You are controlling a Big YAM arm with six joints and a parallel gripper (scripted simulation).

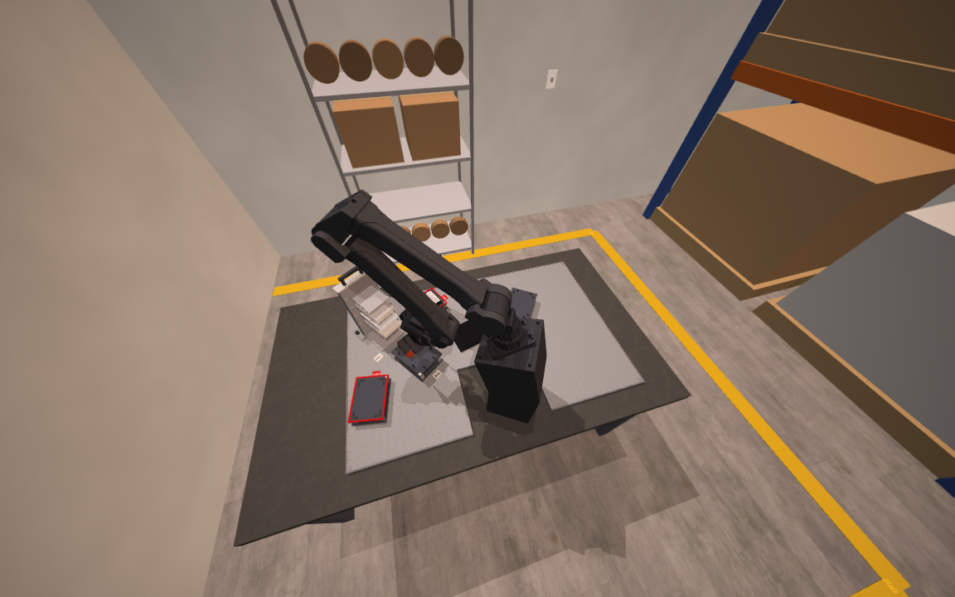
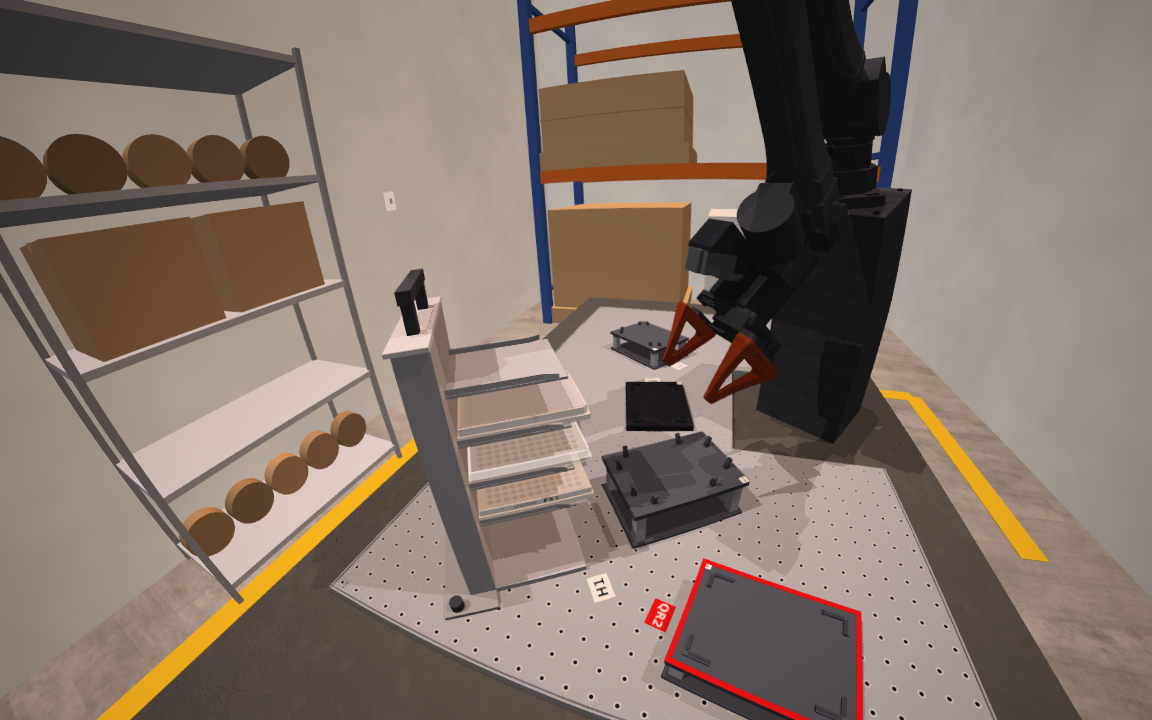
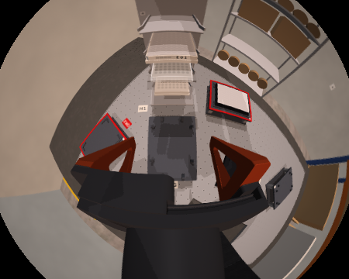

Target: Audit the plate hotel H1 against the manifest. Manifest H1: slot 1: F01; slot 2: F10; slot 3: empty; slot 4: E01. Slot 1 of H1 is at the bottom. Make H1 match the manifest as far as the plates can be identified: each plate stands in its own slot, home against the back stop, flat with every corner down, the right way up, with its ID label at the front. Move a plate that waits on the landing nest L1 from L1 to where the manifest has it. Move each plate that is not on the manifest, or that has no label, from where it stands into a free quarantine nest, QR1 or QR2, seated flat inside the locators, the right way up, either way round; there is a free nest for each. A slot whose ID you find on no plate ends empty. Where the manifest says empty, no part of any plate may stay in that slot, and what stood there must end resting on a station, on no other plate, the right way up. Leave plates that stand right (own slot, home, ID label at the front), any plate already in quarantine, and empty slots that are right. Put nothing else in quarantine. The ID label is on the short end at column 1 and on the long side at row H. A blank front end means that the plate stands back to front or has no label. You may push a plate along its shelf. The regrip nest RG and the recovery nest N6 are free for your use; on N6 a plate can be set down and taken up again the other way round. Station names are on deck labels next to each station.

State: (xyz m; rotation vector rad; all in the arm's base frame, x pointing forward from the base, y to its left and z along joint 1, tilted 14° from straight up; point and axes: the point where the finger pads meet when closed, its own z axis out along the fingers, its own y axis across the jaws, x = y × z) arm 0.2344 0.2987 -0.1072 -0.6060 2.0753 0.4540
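Observation:
The plate hotel H1 point(image 2: 437, 447) point(image 3: 171, 5) stands on the deck with three plates on adjacent shelves: a tan one point(image 2: 513, 407) point(image 3: 171, 46) on top, a white one point(image 2: 522, 449) point(image 3: 171, 68) below it, and a tan one point(image 2: 526, 488) point(image 3: 171, 87) lowest. The level under them shows no plate. I can read the top plate's front label, E01. The raised dark nest point(image 2: 669, 479) point(image 3: 171, 145) in front of the hotel is bare. My gripper point(image 2: 712, 353) point(image 3: 172, 140) is open and empty. It hangs above the deck behind that nest, facing the hotel.
Quarantine nest QR2 point(image 2: 763, 626) point(image 3: 102, 135) point(image 1: 368, 397), outlined in red, has no plate on it. Another red-outlined nest point(image 3: 232, 98) beside the hotel holds a white plate. A flat black pad point(image 2: 659, 404) and a small raised nest point(image 2: 643, 342) lie near the arm's base point(image 2: 831, 313).

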